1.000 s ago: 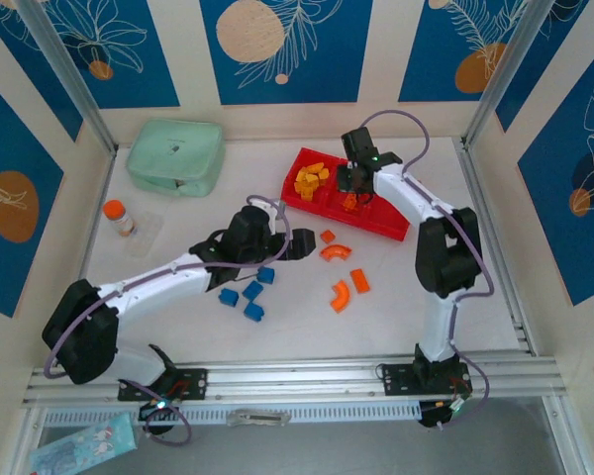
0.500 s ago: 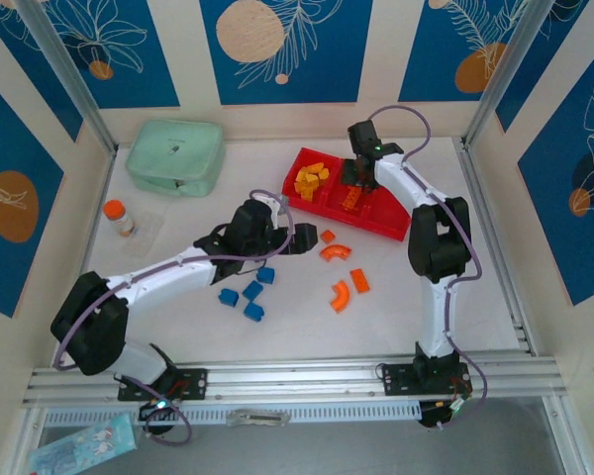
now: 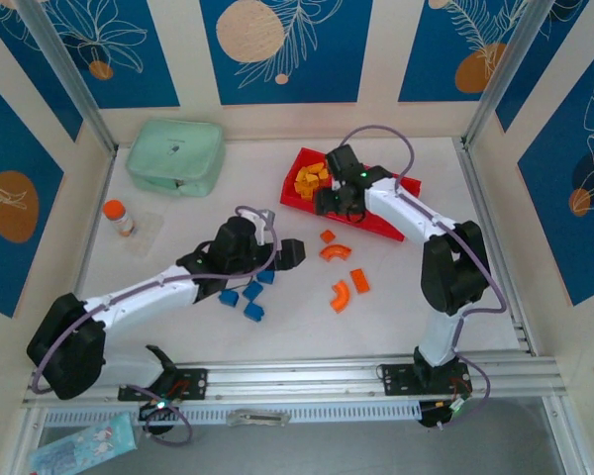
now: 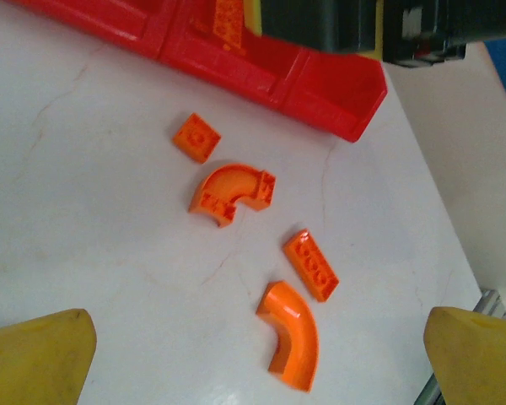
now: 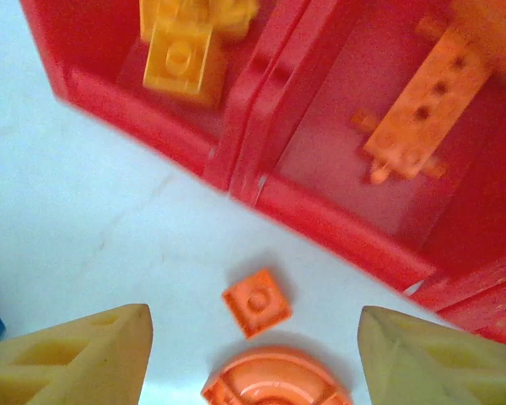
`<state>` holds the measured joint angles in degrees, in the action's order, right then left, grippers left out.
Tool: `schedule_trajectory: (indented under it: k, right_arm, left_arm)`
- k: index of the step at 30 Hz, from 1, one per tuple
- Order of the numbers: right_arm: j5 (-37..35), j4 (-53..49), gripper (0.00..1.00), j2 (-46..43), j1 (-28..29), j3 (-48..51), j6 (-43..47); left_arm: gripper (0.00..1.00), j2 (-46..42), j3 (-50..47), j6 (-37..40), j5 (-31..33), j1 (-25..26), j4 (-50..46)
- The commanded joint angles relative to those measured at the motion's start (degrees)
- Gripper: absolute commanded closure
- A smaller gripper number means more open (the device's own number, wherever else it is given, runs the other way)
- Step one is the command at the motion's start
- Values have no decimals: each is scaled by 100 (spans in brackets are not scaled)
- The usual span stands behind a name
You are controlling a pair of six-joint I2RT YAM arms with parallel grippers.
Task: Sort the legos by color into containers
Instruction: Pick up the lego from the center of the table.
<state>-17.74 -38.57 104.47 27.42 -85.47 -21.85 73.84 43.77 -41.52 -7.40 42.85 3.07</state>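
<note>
Our right gripper (image 5: 255,354) hung with its jaws spread and empty above the small red-orange square lego (image 5: 257,302), which lay on the table (image 5: 84,211) just beside the near wall of the red tray (image 5: 337,228). We judged it best to descend straight, close on two flat sides, lift above the wall, and release in the middle compartment (image 5: 337,160), beside the red-orange brick (image 5: 417,110) there. The left gripper (image 3: 293,253), jaws also spread, held nothing.

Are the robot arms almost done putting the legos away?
Maybe halfway. Done: yellow bricks sit in one end compartment of the red tray, and a red-orange brick lies in the middle one. In hand: nothing; left gripper and right gripper are open and empty. Left: four red-orange pieces and four blue bricks lie on the table.
</note>
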Motion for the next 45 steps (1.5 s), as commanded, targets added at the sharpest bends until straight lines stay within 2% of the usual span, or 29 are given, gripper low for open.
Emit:
schedule_trajectory:
  k: [1,6,19,25,34,45]
  right_arm:
    - [165,-139,34,-45,144,248,58]
    - [94,-59,33,162,300,467,254]
    - [-514,-196,33,1057,340,93,506]
    - [-241,-128,34,1258,268,0,431]
    - [-233,-82,42,1417,317,-76,592]
    - [-138,-59,59,1473,514,-43,608]
  left_arm:
    - [1,-275,-110,149,209,-54,-409]
    - [1,-634,-385,141,467,-49,-481]
    - [1,-1330,-991,-93,1015,-62,-299]
    - [1,-1360,-1009,-19,1101,-75,-266]
    - [1,-1285,-1036,-32,1057,-87,-166]
    - [1,-1162,-991,-101,974,-93,-73]
